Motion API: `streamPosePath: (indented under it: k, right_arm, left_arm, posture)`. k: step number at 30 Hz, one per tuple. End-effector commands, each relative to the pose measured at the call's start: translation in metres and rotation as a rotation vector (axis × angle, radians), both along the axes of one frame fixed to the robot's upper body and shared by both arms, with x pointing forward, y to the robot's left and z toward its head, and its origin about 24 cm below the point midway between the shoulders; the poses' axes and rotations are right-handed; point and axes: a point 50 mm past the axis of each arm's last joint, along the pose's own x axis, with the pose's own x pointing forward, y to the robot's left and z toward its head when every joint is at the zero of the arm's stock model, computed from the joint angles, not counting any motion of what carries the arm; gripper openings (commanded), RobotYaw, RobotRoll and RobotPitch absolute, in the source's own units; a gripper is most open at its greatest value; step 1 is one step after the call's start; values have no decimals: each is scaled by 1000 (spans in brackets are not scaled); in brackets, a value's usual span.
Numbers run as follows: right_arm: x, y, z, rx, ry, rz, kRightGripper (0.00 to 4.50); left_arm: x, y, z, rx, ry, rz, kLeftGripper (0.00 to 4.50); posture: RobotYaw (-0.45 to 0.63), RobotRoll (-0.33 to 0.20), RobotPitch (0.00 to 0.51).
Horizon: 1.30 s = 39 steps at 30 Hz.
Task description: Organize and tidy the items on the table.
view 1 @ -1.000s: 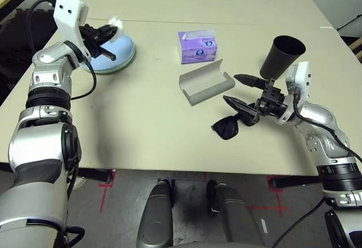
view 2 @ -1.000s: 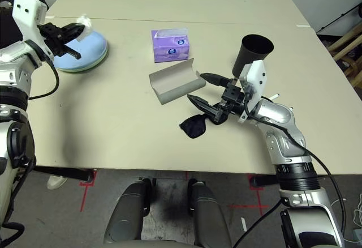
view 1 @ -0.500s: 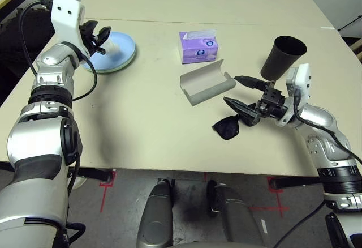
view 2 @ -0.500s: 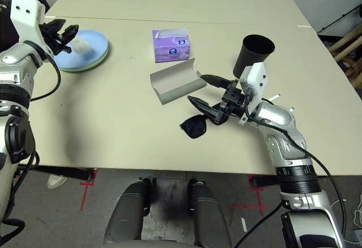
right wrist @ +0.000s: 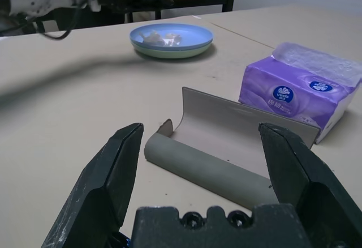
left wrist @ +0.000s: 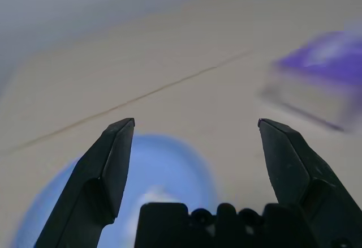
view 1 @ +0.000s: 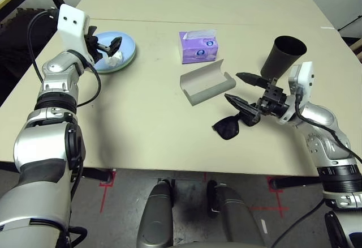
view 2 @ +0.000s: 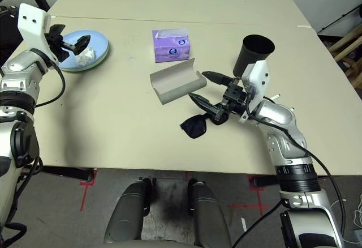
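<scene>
With the crumpled tissue [view 2: 85,59] lying on the stacked plates [view 2: 97,48] near the counter's [view 2: 113,118] far left corner, the left claw [view 1: 107,45] hovers over it, fingers wide apart and empty. Nearer the right edge, the right claw [view 2: 205,88] — also spread, holding nothing — faces the open glasses case [view 2: 175,82] above the sunglasses [view 2: 197,125]. Likely next: closing on those sunglasses — calling for a descent first.

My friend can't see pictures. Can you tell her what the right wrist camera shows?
An open grey glasses case lies on the beige table just past the right tool, whose two black fingers stand wide apart. Beyond the case sits a purple tissue box, and farther off stacked blue and green plates hold crumpled tissue.
</scene>
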Motion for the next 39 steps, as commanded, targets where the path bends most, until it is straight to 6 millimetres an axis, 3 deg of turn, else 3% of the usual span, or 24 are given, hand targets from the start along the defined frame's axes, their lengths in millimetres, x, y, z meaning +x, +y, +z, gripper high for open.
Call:
streamPosePath:
  k: [1,12,22,33,39]
  right_arm:
    - [-2,-4,-1,6,-2,-13,4500]
    - [0,-6,2,-4,1,-9,4500]
    - [-2,-12,4,-36,9,20,4500]
    - [-6,-22,12,-74,7,5,4500]
    - [-6,-13,23,-146,5,26,4500]
  left_arm:
    - [-15,-11,-8,31,8,-169,4454]
    - [-51,-30,-24,114,156,-529,4454]
    - [-36,-39,-26,152,251,-729,4454]
    - [-51,-58,-38,196,280,-933,4454]
    - [-53,-69,-49,215,273,-978,4454]
  posture:
    - [127,0,190]
    - [150,0,193]
    - [130,0,226]
    - [92,0,248]
    - [94,0,234]
